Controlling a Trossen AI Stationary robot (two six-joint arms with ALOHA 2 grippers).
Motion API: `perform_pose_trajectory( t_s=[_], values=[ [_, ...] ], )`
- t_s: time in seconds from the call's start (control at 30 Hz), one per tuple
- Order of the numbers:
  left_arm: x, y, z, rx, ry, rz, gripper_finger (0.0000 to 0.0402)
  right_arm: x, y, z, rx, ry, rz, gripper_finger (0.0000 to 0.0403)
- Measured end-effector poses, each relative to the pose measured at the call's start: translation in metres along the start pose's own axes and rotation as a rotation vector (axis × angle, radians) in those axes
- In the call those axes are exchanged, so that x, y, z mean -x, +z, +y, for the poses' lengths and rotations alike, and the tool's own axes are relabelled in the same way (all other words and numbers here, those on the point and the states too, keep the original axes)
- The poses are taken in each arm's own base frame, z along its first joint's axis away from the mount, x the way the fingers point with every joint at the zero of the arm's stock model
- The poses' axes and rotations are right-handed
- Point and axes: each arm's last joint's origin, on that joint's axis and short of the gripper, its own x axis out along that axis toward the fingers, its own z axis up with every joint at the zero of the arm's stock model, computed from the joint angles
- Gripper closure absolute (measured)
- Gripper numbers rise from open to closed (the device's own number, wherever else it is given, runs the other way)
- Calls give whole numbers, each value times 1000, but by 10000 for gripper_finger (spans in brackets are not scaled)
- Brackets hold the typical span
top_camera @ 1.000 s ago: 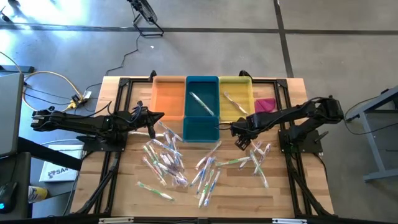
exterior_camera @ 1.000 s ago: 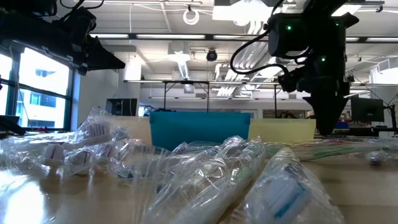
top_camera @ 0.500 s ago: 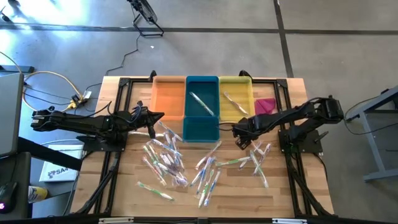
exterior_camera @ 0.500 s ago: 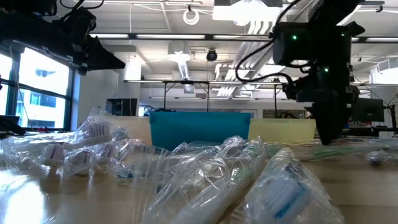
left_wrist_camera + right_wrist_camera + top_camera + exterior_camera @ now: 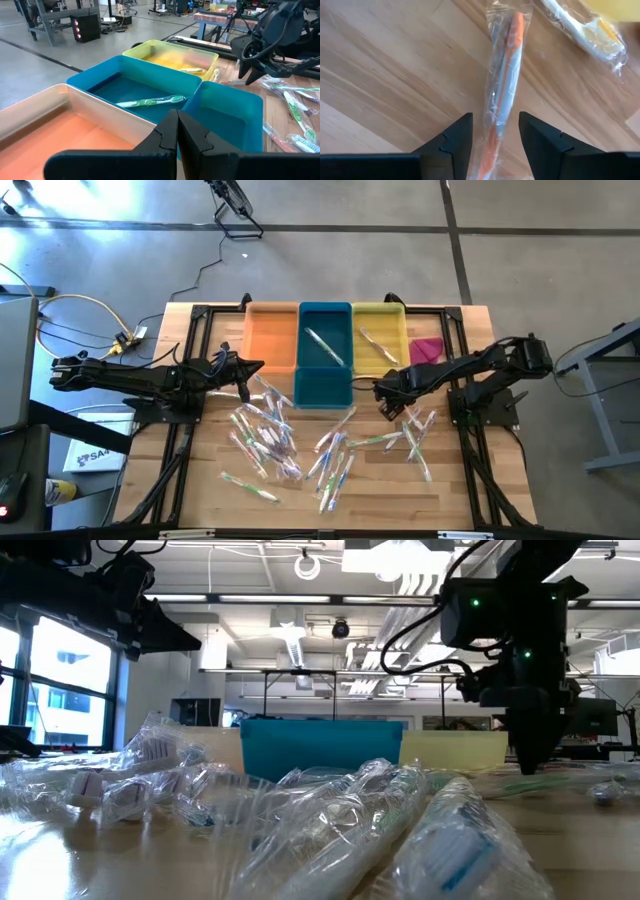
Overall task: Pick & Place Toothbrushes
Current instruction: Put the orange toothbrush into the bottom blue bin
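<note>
The left gripper [image 5: 252, 367] hangs over the left part of the wooden table [image 5: 200, 490], just beside the near corner of the orange bin [image 5: 271, 337]. Its fingers [image 5: 170, 131] are pressed together and carry nothing.

Three bins stand in a row at the far edge of the table: the orange bin, a blue bin [image 5: 325, 352] and a yellow bin [image 5: 380, 335]. The blue bin has two compartments. A wrapped toothbrush with a green handle [image 5: 150, 102] lies in the far compartment; the near compartment [image 5: 227, 115] shows only its blue floor. A wrapped toothbrush [image 5: 375, 345] lies in the yellow bin.

The toothbrushes [image 5: 268, 435], all in clear wrappers, lie scattered on the table in front of the bins. One cluster sits below the left gripper, a second [image 5: 335, 455] lies in front of the blue bin, and a third [image 5: 415, 435] lies toward the right arm.

The right gripper [image 5: 386, 404] points down at the table, in front of the yellow bin. Its fingers [image 5: 455, 137] stand apart, one on each side of a wrapped toothbrush with an orange and white handle [image 5: 504, 85] that lies flat on the wood. Whether the fingers touch the wrapper cannot be told. Another wrapped toothbrush [image 5: 582, 27] lies just beyond it.

A pink cloth [image 5: 427, 349] lies beside the yellow bin, on its right.
</note>
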Motion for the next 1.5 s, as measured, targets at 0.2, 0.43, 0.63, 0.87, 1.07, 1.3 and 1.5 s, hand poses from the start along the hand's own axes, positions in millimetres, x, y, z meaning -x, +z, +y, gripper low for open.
perform_pose_trajectory(
  t_s=[0.2,0.43,0.63,0.87,1.07,1.3,1.5],
  values=[
    [0,0,0,-1,0,2,401,-8,-4,-2,-4,9,0,270],
    [0,0,0,-2,1,4,401,-10,-5,-4,-3,5,3,300],
    [0,0,0,-2,0,4,401,-10,-5,-4,-1,5,6,351],
    [0,0,0,-2,1,4,401,-10,-6,-4,1,3,7,387],
    [0,0,0,-2,1,3,401,-10,-6,-4,8,10,14,386],
    [0,0,0,-2,1,3,401,-6,-3,-1,42,35,27,387],
    [0,0,0,-2,1,3,401,12,14,10,121,110,-25,387]
  ],
)
